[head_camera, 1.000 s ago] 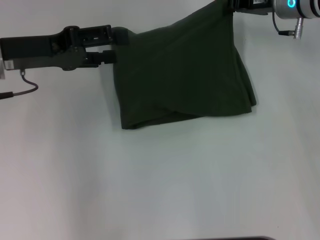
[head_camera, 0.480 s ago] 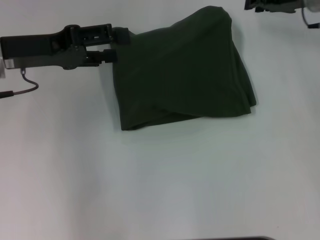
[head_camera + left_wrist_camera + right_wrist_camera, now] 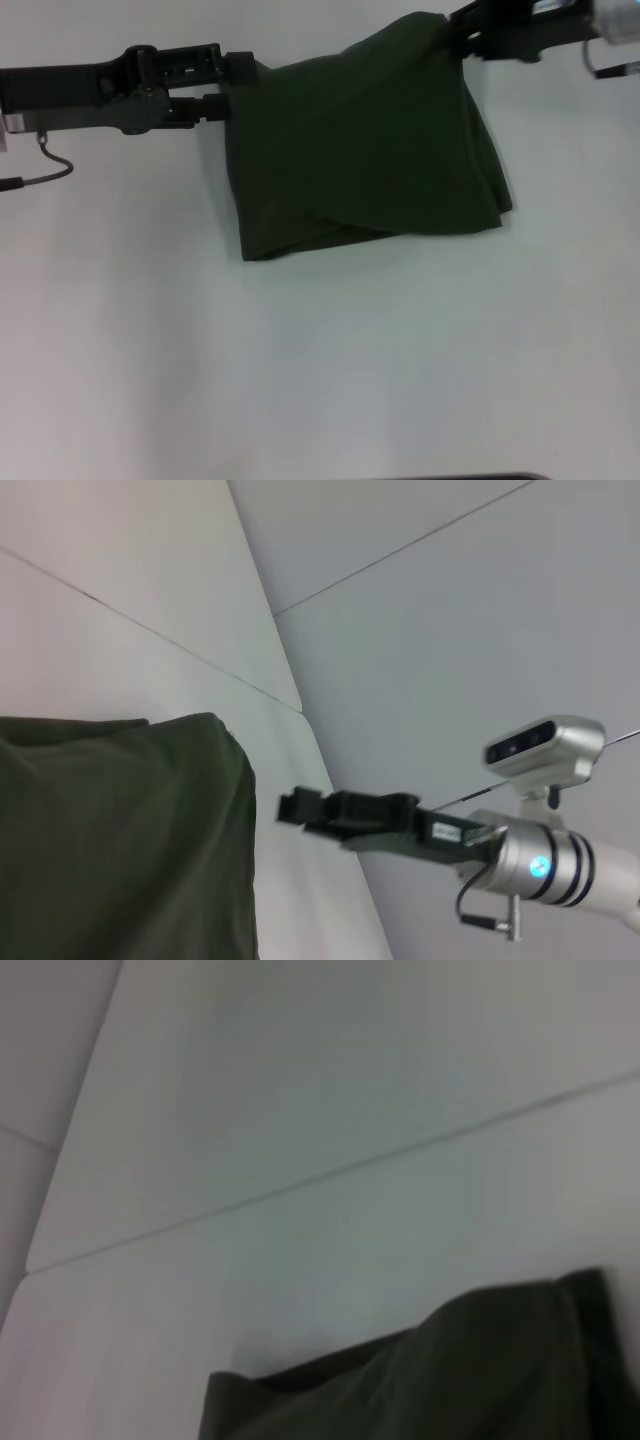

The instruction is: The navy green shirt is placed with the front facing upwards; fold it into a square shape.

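The navy green shirt [image 3: 365, 150] lies folded into a rough rectangle on the white table, plain dark side up, with no lettering showing. My left gripper [image 3: 226, 88] reaches in from the left to the shirt's far left corner; its fingers stand apart, one overlapping the cloth edge. My right gripper [image 3: 456, 35] is at the far right corner, fingers apart, just beside the cloth. In the left wrist view the shirt [image 3: 120, 850] fills the lower part and the right gripper [image 3: 292, 808] hangs a short gap from its edge. The right wrist view shows only the shirt's [image 3: 450, 1370] edge.
The white table [image 3: 320, 360] spreads wide in front of the shirt. A grey cable [image 3: 45, 172] hangs under the left arm. A dark strip [image 3: 470, 477] shows at the near table edge. A wrist camera unit [image 3: 545, 748] appears on top of the right arm.
The right gripper let go of the raised far right corner, which dropped onto the fold. It drew away, then came back to that corner. The left arm barely moved.
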`<state>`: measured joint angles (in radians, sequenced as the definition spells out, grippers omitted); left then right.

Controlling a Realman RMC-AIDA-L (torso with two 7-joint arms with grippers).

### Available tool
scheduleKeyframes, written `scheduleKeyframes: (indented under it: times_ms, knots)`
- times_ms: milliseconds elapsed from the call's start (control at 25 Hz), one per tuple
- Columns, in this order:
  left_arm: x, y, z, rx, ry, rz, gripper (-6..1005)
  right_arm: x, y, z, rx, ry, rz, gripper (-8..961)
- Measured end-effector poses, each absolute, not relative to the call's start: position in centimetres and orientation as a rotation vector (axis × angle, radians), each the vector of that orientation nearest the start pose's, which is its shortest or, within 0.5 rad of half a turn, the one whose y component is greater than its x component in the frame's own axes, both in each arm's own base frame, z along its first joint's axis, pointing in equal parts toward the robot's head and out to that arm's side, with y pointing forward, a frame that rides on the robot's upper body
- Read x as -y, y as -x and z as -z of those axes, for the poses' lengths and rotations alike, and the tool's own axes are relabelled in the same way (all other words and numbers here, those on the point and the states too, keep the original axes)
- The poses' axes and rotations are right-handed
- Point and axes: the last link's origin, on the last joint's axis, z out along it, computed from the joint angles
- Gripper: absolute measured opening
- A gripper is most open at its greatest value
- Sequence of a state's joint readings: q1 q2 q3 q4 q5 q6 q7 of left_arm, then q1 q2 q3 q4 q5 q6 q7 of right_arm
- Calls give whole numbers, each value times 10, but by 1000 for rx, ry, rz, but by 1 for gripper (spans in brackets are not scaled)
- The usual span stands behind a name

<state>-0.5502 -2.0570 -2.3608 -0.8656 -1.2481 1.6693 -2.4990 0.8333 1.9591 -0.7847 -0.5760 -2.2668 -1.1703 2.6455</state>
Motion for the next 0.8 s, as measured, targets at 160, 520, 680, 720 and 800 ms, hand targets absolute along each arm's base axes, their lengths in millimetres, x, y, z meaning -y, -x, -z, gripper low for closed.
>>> scheduleKeyframes:
  times_ms: [160, 520, 680, 720, 800]
  knots:
    - [-348, 210, -35, 1843, 2475, 878, 874, -431, -220, 9, -1867, 2109, -389, 308]
    - [-353, 202, -36, 1821, 2510, 856, 874, -419, -208, 19, -1860, 2240, -295, 309]
    - [-354, 204, -39, 1820, 2498, 848, 874, -410, -217, -3, -1904, 2288, -229, 309]
    - [-354, 205, -40, 1822, 2495, 845, 875, -408, -220, -10, -1916, 2300, -209, 309]
    - [-354, 206, -42, 1826, 2489, 843, 875, -401, -224, -28, -1944, 2330, -169, 309]
